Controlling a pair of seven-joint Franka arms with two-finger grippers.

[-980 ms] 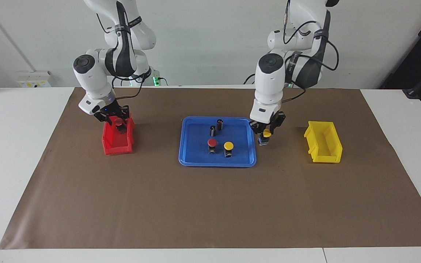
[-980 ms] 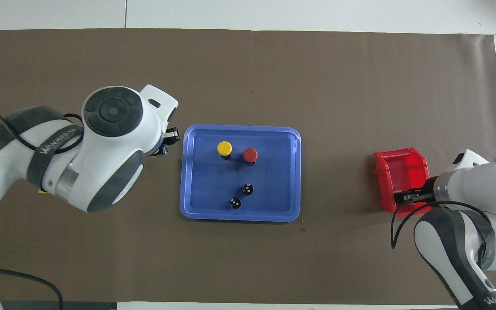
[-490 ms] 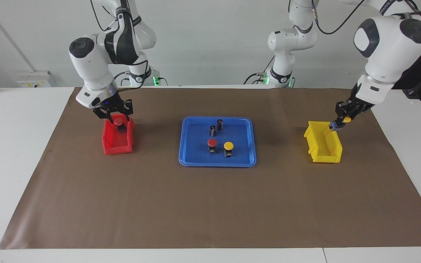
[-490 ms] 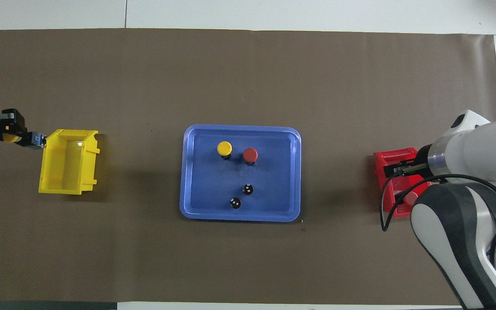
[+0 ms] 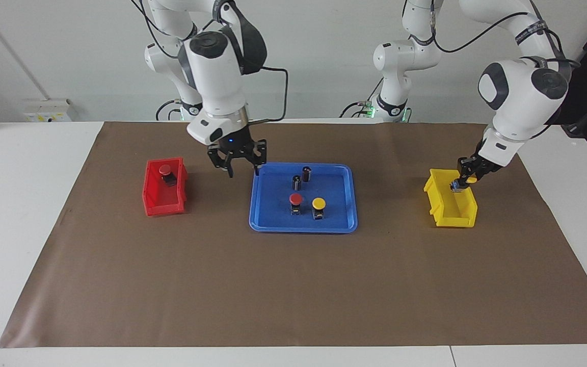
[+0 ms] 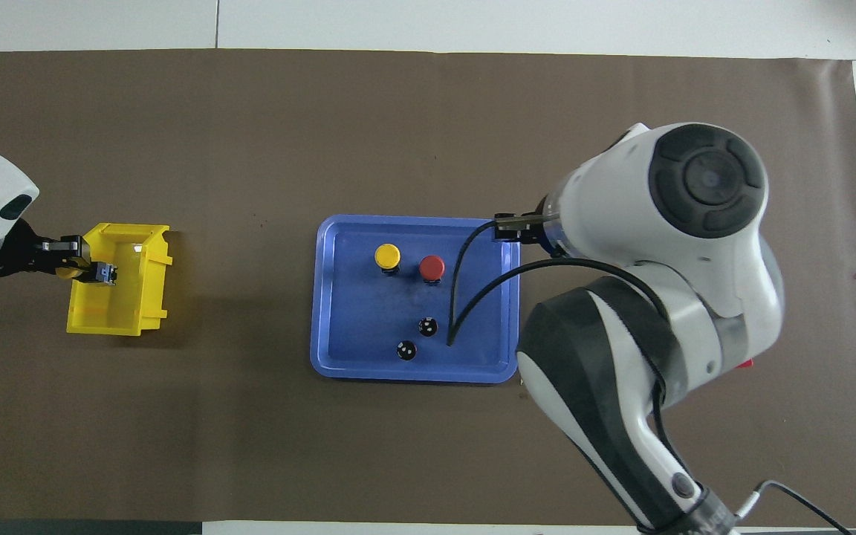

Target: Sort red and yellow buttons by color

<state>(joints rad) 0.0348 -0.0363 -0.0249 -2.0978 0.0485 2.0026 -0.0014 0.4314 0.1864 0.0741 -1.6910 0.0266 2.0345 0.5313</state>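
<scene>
The right gripper [image 5: 243, 169] hangs empty with fingers spread, pointing down over the blue tray's [image 5: 347, 224] corner nearest the red bin [image 5: 157, 203], which holds a red button [image 5: 166, 172]. The left gripper [image 5: 462, 182], its arm angled steeply, is clamped on a yellow button [image 5: 470, 179] over the yellow bin [image 5: 444, 212]. Another red button [image 5: 296, 202] and another yellow button [image 5: 318, 206] stand in the tray.
</scene>
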